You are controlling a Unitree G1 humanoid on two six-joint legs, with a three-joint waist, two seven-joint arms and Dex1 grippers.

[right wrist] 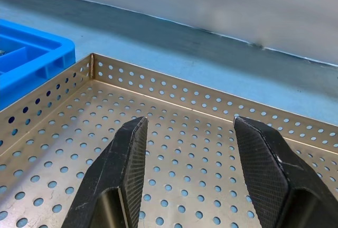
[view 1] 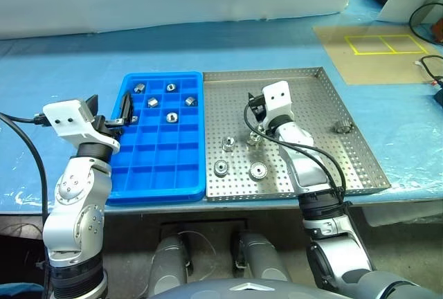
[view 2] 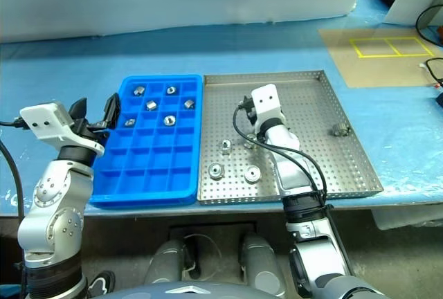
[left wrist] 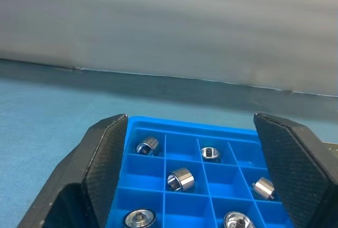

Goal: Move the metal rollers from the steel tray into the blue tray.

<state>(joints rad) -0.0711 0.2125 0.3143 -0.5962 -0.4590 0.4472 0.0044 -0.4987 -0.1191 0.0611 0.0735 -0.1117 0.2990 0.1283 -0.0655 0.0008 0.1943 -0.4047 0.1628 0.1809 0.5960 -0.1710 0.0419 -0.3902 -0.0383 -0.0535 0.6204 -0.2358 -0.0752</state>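
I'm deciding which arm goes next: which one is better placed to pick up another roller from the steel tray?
Right: its open claw hangs over the steel tray near the rollers; the left claw is over the blue tray.

Bright blue tray (view 1: 163,167) (gridded), grey perforated steel tray (view 1: 346,167), shiny silver rollers (view 1: 239,157).

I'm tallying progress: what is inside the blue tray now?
Six metal rollers sit in separate compartments in the far rows of the blue tray; the near rows are empty. The left gripper hangs over the tray's left edge and may hide part of it.
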